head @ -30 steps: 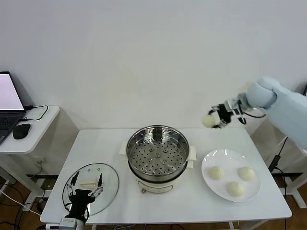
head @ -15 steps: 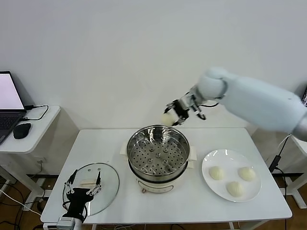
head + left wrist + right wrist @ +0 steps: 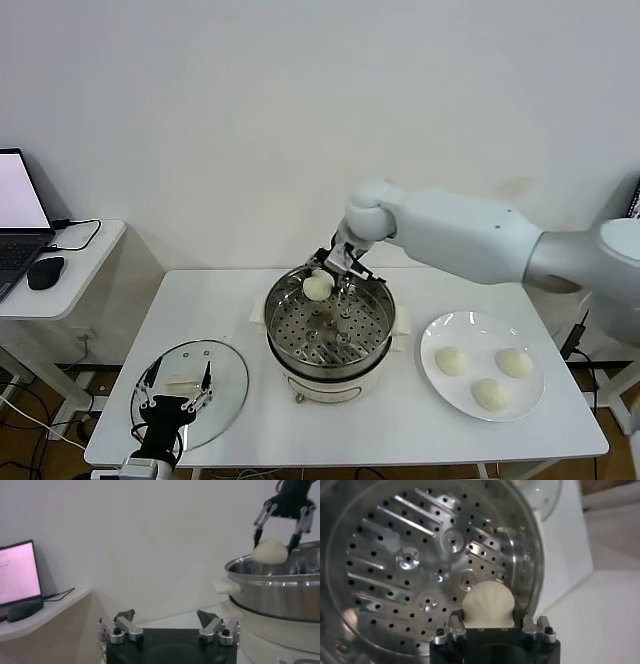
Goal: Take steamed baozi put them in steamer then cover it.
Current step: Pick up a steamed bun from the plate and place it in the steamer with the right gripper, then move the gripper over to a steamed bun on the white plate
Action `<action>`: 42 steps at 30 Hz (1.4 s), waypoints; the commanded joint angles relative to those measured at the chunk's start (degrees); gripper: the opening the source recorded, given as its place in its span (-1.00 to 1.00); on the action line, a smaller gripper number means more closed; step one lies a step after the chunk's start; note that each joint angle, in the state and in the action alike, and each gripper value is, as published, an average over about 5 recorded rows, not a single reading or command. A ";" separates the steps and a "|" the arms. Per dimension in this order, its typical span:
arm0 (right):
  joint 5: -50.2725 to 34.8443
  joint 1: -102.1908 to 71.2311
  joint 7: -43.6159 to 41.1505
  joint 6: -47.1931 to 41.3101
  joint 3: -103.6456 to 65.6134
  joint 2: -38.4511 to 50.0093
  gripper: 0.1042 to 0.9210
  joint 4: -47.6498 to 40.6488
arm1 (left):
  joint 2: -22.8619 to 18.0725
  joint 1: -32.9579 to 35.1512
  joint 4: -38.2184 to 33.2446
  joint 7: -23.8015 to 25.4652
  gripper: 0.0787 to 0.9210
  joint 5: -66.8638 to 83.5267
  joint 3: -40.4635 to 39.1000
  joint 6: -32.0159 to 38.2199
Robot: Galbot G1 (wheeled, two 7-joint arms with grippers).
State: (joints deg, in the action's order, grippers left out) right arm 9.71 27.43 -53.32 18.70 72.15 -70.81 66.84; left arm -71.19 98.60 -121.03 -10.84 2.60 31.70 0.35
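Note:
My right gripper is shut on one steamed baozi, a smooth off-white bun, and holds it just inside the back rim of the steamer. In the right wrist view the baozi sits between the fingers above the perforated tray. Three more baozi lie on the white plate at the right. The glass cover lies flat at the front left. My left gripper stands open over its cream handle, with nothing between the fingers.
The steamer stands mid-table on its cream base. A side table at the left carries a laptop and a mouse. White tabletop shows between the cover and the steamer. A wall runs close behind.
My right arm has swung left from beyond the plate and come down, carrying the baozi from the table's back right to inside the steamer's rim. The left gripper has stayed over the cover.

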 commanded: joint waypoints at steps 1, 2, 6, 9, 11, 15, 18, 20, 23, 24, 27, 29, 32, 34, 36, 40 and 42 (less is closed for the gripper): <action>6.99 -1.36 0.33 4.63 1.03 -3.35 0.23 -3.93 | 0.03 0.02 0.21 -0.05 0.77 0.02 0.02 0.15; 7.13 -1.46 0.30 4.76 1.00 -3.36 0.23 -4.02 | 0.01 0.04 0.22 -0.06 0.77 0.03 0.02 0.19; 7.41 -1.64 0.30 5.05 0.85 -3.30 0.22 -4.21 | -0.06 0.13 0.17 -0.10 0.77 0.04 -0.05 0.34; 7.85 -1.89 0.38 5.22 0.61 -3.27 0.23 -4.59 | -0.06 0.19 0.14 -0.14 0.77 0.03 -0.10 0.46; 8.17 -2.14 0.41 5.39 0.41 -3.27 0.24 -5.07 | -0.06 0.24 0.02 -0.15 0.77 0.04 -0.07 0.50; 8.41 -2.88 0.74 5.76 0.07 -3.30 0.34 -6.22 | -0.09 0.39 -0.48 -0.16 0.77 0.05 -0.05 0.51; 8.08 -3.29 1.37 5.93 -0.37 -3.32 0.53 -6.41 | -0.18 0.49 -0.82 -0.15 0.77 0.02 -0.10 0.48; 7.79 -3.17 1.71 6.06 -0.65 -3.17 0.64 -6.17 | -0.28 0.57 -1.01 -0.14 0.77 0.02 -0.12 0.46; 6.13 -2.09 1.72 6.02 -1.14 -2.36 0.74 -5.05 | -0.36 0.70 -1.35 -0.08 0.77 0.19 -0.20 0.35; 4.93 -1.51 1.46 5.78 -1.24 -1.86 0.75 -4.35 | -0.37 0.76 -1.51 -0.06 0.77 0.25 -0.22 0.31; -0.43 1.84 -0.62 3.25 -0.82 0.53 0.76 -0.83 | -0.36 1.03 -2.23 0.00 0.77 0.34 -0.27 0.21; -5.38 5.31 -3.08 -0.55 0.21 3.19 0.76 2.85 | -0.34 1.21 -2.79 0.03 0.77 0.33 -0.29 0.15; -12.62 10.54 -6.85 -8.48 2.12 8.65 0.76 9.39 | -0.39 1.40 -3.43 0.04 0.77 0.30 -0.31 0.11; -15.78 13.54 -8.29 -14.13 3.39 13.27 0.76 14.14 | -0.35 1.57 -3.75 0.02 0.77 0.28 -0.30 0.13; -17.55 15.95 -8.85 -19.43 4.52 18.23 0.76 18.99 | -0.21 1.73 -4.06 0.00 0.77 0.27 -0.27 0.15; -18.81 19.05 -9.34 -28.35 5.83 29.78 0.76 27.48 | 0.27 1.71 -4.61 -0.01 0.77 0.33 -0.26 0.15; -18.80 19.86 -9.23 -31.01 6.61 35.67 0.76 30.34 | 0.62 1.64 -4.85 -0.01 0.77 0.37 -0.32 0.15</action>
State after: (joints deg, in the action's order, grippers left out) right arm -2.91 41.05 -59.76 0.30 76.70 -49.62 85.37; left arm -70.65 100.18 -125.44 -10.85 2.96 31.39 0.50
